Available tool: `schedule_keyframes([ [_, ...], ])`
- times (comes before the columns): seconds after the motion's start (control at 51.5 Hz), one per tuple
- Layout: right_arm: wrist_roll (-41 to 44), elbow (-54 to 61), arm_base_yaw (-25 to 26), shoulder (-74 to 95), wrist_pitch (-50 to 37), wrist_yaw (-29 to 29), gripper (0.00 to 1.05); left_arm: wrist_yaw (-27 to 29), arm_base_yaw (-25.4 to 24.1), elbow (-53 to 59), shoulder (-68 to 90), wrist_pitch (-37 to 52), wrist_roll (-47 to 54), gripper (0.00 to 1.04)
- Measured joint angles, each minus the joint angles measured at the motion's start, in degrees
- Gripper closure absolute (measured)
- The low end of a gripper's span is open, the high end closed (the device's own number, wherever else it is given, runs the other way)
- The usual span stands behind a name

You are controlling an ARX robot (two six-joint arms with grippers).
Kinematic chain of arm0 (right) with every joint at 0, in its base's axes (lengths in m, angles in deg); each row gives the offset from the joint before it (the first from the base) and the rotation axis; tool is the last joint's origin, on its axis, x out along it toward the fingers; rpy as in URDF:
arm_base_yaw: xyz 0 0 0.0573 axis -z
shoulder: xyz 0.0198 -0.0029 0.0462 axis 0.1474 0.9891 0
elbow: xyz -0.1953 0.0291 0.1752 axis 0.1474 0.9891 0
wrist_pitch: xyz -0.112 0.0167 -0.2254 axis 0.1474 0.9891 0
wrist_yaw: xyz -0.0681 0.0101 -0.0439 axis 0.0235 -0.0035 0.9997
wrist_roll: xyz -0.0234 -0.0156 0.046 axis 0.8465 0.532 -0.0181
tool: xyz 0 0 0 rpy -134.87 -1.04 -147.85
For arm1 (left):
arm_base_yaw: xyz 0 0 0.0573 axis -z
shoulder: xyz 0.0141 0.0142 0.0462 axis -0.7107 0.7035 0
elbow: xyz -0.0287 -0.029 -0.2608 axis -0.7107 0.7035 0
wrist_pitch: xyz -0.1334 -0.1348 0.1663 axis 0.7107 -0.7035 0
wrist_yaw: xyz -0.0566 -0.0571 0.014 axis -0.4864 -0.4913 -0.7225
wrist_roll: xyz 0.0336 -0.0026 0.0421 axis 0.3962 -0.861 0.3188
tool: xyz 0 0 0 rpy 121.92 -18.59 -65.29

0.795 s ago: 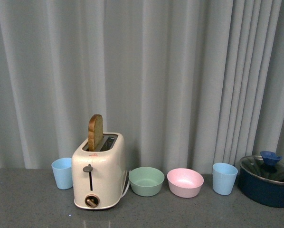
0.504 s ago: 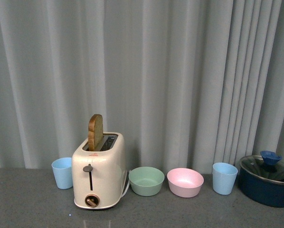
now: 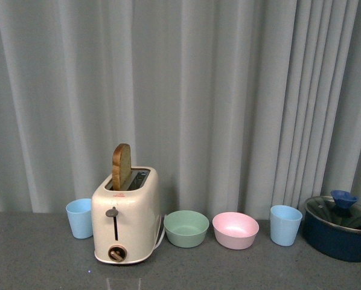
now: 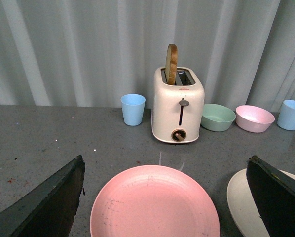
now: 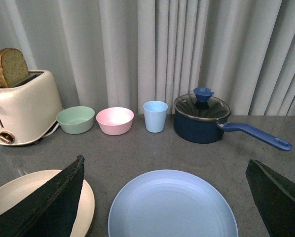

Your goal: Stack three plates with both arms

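Fingers (image 4: 54,202) of left tool (image 4: 165,165) spread wide either side of pink plate (image 4: 155,202) flat on grey table (image 4: 34,133), right tool (image 5: 165,165) spread likewise beside light blue plate (image 5: 172,205), cream plate (image 5: 34,197) between both, red mark (image 3: 121,194) on toaster (image 3: 126,223) unreadable

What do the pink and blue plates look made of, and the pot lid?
Pink plate: likely matte plastic, dull even surface with faint scuffs. Blue plate: same look, soft sheen, no glaze glare. Pot lid: apparently glass, see-through with metal rim.
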State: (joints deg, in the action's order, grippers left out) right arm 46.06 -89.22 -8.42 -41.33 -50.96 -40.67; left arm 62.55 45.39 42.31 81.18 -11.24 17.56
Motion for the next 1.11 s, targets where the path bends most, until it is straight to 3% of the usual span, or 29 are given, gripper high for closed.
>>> schedule_keyframes([
  [0.155,0.0,0.0,0.0,0.0,0.0,0.0,0.07,-0.9,-0.2,-0.2,0.3,-0.3,0.2,0.07],
  [0.252,0.0,0.0,0.0,0.0,0.0,-0.2,0.07,-20.1,-6.0,-7.1,11.8,-18.9,5.7,0.07],
  [0.31,0.0,0.0,0.0,0.0,0.0,0.0,0.07,-23.6,-6.8,-8.4,16.7,-20.0,7.3,0.07],
  [0.504,0.0,0.0,0.0,0.0,0.0,-0.1,0.07,-23.7,-6.8,-19.3,41.7,-1.6,13.8,0.07],
  [0.601,0.0,0.0,0.0,0.0,0.0,0.0,0.07,-22.3,-6.5,-26.4,57.1,2.0,17.1,0.07],
  [0.795,0.0,0.0,0.0,0.0,0.0,0.0,0.07,-18.5,-6.1,-44.5,90.1,-4.4,26.6,0.07],
  [1.106,0.0,0.0,0.0,0.0,0.0,0.0,0.07,-16.8,-10.0,-56.6,105.9,-9.7,32.1,0.07],
])
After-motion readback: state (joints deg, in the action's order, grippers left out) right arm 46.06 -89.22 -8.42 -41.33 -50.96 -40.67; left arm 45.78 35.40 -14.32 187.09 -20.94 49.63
